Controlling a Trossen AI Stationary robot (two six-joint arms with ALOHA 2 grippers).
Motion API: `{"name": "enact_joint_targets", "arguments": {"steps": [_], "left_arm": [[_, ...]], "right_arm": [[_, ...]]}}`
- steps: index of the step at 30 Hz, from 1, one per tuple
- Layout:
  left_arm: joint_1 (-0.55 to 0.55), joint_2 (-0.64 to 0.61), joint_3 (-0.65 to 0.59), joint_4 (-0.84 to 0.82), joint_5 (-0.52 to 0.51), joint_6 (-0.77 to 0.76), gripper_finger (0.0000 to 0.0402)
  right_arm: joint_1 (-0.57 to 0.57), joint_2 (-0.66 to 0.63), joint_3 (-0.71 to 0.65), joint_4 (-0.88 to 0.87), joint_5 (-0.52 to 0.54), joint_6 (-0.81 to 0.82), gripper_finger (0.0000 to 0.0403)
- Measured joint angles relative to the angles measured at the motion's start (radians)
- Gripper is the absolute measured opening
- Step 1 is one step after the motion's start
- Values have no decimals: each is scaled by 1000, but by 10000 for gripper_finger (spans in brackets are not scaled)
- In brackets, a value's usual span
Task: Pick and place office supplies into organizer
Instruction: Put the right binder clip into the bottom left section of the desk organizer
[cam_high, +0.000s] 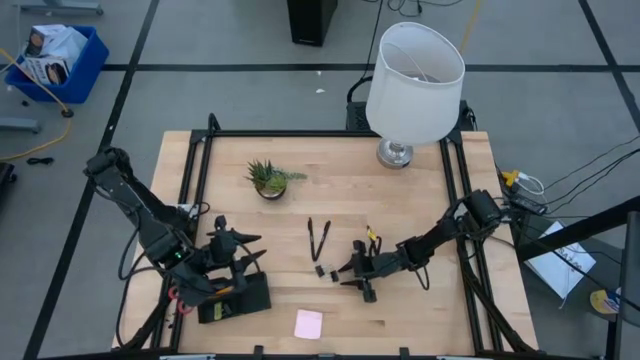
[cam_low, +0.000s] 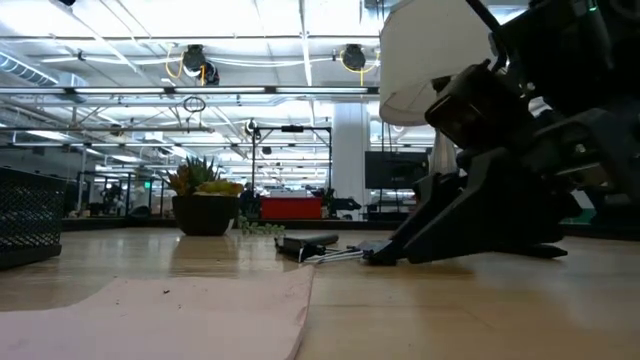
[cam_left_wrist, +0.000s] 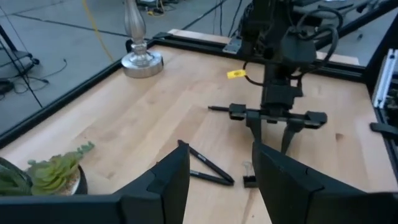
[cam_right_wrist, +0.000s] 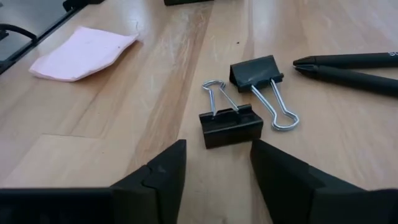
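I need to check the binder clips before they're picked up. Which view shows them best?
The right wrist view: both binder clips show large near the middle, handles clear. The high view shows specks; the left wrist one small clip; the low view a low sliver.

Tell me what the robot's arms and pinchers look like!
Both arms are dark, jointed and thin, with black cables looping along them. The left gripper and right gripper each end in two chunky black wedge-shaped fingers. The left arm shows small green lights near its wrist.
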Motion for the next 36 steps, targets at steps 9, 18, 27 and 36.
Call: {"name": "enact_joint_targets", "arguments": {"steps": [9, 18, 27, 36], "left_arm": [[0, 0, -1, 7, 10, 1, 174], [0, 0, -1, 12, 10, 9, 165], [0, 0, -1, 28, 10, 9, 163], [0, 0, -1, 37, 10, 17, 152]], "right_arm": [[-29, 3, 0, 19, 6, -29, 251], [-40, 3, 43, -6, -74, -59, 262], [-37, 1, 92, -54, -150, -70, 254], [-20, 3, 90, -115, -86, -77, 254]]}}
